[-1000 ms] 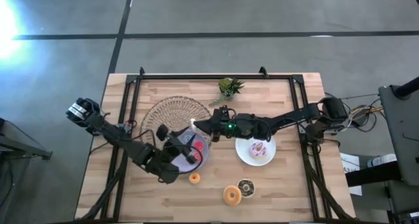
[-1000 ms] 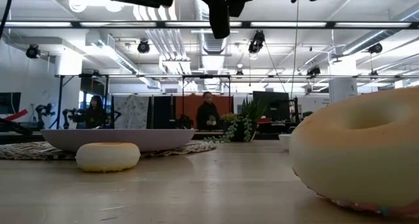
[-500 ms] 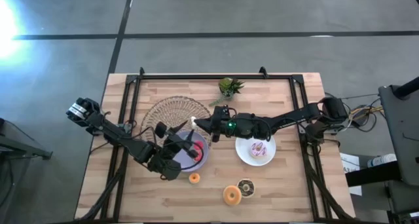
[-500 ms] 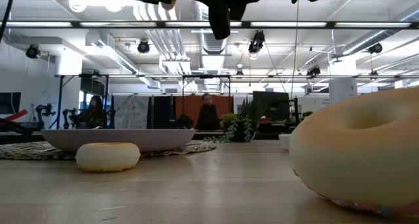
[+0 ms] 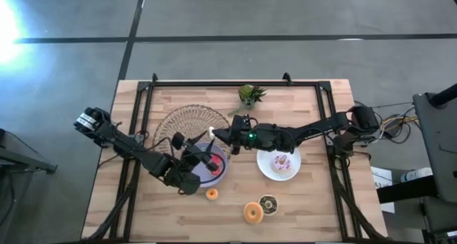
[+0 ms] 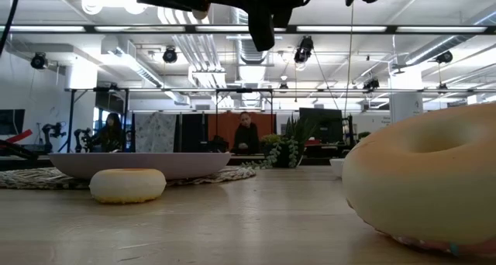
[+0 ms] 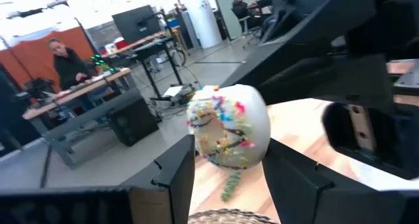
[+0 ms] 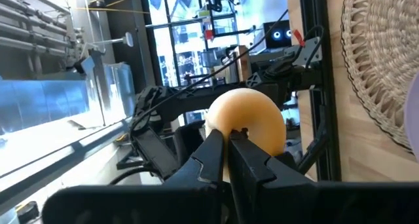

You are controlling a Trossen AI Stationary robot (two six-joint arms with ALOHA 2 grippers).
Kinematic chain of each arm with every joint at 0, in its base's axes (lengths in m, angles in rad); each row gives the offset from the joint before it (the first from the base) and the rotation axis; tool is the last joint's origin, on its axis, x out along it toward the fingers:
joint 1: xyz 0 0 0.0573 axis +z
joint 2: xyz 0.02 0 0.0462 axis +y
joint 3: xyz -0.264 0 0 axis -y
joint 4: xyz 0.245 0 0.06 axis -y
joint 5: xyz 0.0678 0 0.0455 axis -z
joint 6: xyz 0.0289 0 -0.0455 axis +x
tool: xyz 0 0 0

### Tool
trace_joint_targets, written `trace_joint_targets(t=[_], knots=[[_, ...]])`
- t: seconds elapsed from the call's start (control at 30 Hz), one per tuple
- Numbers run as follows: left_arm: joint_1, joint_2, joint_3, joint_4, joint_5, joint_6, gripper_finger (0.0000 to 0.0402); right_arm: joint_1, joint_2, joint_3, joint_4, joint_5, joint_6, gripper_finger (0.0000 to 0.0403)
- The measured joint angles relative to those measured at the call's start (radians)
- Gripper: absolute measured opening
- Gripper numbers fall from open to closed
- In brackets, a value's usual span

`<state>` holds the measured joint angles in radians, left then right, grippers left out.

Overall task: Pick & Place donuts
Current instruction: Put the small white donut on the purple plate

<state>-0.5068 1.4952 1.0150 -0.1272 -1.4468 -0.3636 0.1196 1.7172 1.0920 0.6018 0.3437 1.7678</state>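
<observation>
My left gripper point(image 5: 206, 159) hovers over the lilac plate point(image 5: 220, 174), part open around a white sprinkled donut point(image 7: 228, 135) that my right gripper holds. My right gripper point(image 5: 216, 136) is above the woven mat's right edge, beside that plate, shut on that same donut point(image 8: 246, 122). A pink donut point(image 5: 283, 161) lies on the white plate point(image 5: 265, 170). A tiny orange donut point(image 5: 212, 194), a larger orange donut point(image 5: 253, 212) and a chocolate donut point(image 5: 269, 203) lie flat on the table near its front edge. My left gripper has its two fingers open around the sprinkled donut, one on each side of the ring's lower rim point(image 7: 219, 160). The donut stands on edge, its hole facing the wrist camera, lifted clear above the plate. My right gripper pinches the same donut by its rim point(image 8: 230, 132) between its two nearly closed fingers point(image 8: 211, 152). The arm reaches level from the table's right side. The donut is lifted clear of the table.
A round woven mat point(image 5: 184, 124) lies at the back left, partly under the lilac plate. A small green plant point(image 5: 250, 95) stands at the far edge. A black frame point(image 5: 143, 115) runs along the table's sides. People show in the room beyond point(image 6: 246, 133).
My left gripper has moved a little toward the table's far edge over the lilac plate, part open around the sprinkled donut.
</observation>
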Motion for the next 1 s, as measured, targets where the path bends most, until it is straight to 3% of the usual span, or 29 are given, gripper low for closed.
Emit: trace_joint_targets(t=[0.27,0.57,0.73,1.0], knots=[[0.021,-0.001,0.016,0.0,0.044,0.013,0.0137,0.0,0.0,0.0,0.0,0.001,0.003,0.0013],[0.021,-0.001,0.038,-0.01,0.051,0.06,0.0015,0.0,0.0,0.0,-0.02,-0.001,-0.058,0.0041],[0.019,-0.001,0.04,-0.067,0.057,0.059,0.0004,-0.002,-0.014,-0.01,-0.039,-0.061,-0.217,0.0064],[0.015,-0.008,0.041,-0.331,0.16,-0.128,0.0002,-0.007,-0.143,-0.019,-0.485,-0.146,-0.448,0.011]])
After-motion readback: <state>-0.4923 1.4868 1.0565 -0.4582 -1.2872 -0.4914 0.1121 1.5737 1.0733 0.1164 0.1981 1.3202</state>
